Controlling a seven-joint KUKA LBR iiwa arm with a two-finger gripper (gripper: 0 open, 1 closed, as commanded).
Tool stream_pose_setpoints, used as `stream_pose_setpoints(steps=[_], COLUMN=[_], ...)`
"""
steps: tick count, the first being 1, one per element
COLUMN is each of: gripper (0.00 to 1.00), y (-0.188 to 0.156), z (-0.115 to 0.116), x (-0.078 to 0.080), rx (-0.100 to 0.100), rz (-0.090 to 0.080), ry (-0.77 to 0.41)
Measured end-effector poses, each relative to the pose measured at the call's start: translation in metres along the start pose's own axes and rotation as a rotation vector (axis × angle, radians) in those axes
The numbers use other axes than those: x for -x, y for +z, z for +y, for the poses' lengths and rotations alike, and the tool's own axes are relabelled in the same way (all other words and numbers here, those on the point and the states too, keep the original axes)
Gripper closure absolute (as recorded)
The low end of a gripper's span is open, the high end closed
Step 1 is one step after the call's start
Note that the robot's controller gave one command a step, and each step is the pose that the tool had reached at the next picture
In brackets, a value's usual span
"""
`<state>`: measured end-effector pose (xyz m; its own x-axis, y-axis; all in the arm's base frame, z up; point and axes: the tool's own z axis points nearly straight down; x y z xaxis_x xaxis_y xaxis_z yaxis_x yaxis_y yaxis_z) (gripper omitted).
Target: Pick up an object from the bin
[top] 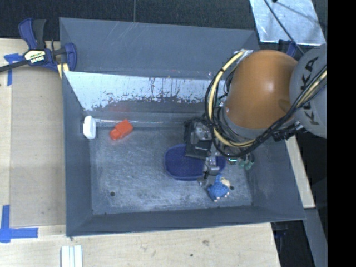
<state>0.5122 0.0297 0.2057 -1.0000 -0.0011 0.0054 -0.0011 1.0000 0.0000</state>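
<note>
Grey metal bin (133, 177) seen from above, with the arm and its orange cover (258, 88) entering over the right edge. The tool (207, 168) stands low over the bin floor towards the right front corner, at the right side of a dark blue rounded object (181, 163). Whether the tool is wide or narrow cannot be told. A small blue-and-white object (218, 189) lies just in front of it. An orange object (121, 129) and a white piece (89, 127) lie by the back wall's left end.
</note>
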Motion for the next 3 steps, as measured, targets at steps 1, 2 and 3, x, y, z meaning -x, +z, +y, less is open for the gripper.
stream_pose_setpoints(steps=[1, 2, 3], gripper=[0.00, 1.00, 1.00], y=[0.127, 0.123, -0.057], z=[-0.038, -0.037, -0.052], x=[0.021, 0.022, 0.034], rx=[0.000, 0.000, -0.001], rz=[-0.008, -0.008, -0.017], ry=[-0.016, -0.016, -0.011])
